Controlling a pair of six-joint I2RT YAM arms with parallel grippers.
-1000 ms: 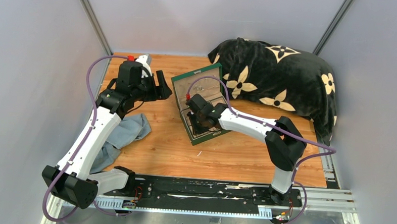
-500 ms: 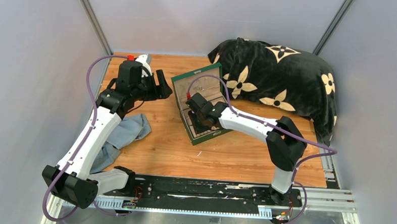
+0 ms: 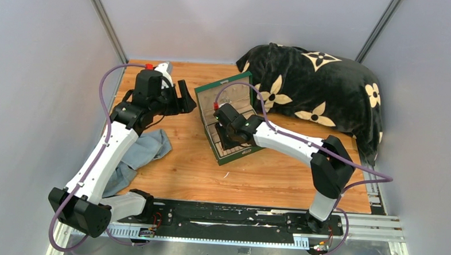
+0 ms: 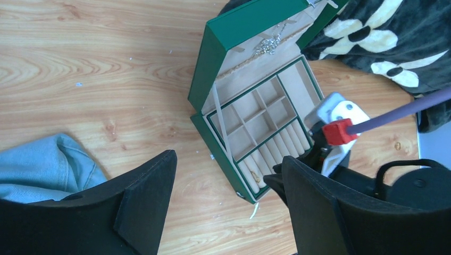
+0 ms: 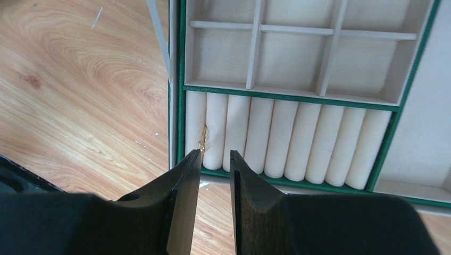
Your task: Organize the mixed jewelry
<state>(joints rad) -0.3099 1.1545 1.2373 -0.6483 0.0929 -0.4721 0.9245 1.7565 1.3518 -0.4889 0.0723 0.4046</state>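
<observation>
Right tool (image 5: 215, 154) hovers low over the ring rolls (image 5: 298, 141) of the open green box (image 4: 205, 74). Its two dark fingers are parted by a narrow gap with nothing between them, so it is open and holds nothing. Just beyond the tip of one finger, a small gold ring (image 5: 203, 141) sits wedged in the groove between the first and second rolls, at the end of the row beside the box's outer wall. The other rolls show nothing on them, and the divided compartments (image 5: 287, 56) behind them look bare from the right wrist view.

The box stands near the middle of the table (image 3: 267, 175), turned at an angle, with its lid propped up on the far side. A silvery cluster (image 4: 268, 45) of chain glints against the pale lining inside the lid.

The left tool (image 4: 228, 158) is held above the table to the left of the box, well apart from it. Its jaws are spread wide and empty.

A crumpled blue cloth (image 3: 147, 150) lies on the left of the table, under the left arm. A black blanket with cream flowers (image 3: 322, 86) is heaped at the far right, close behind the box. A thin pale sliver (image 3: 227, 174) lies on the wood just near of the box.
</observation>
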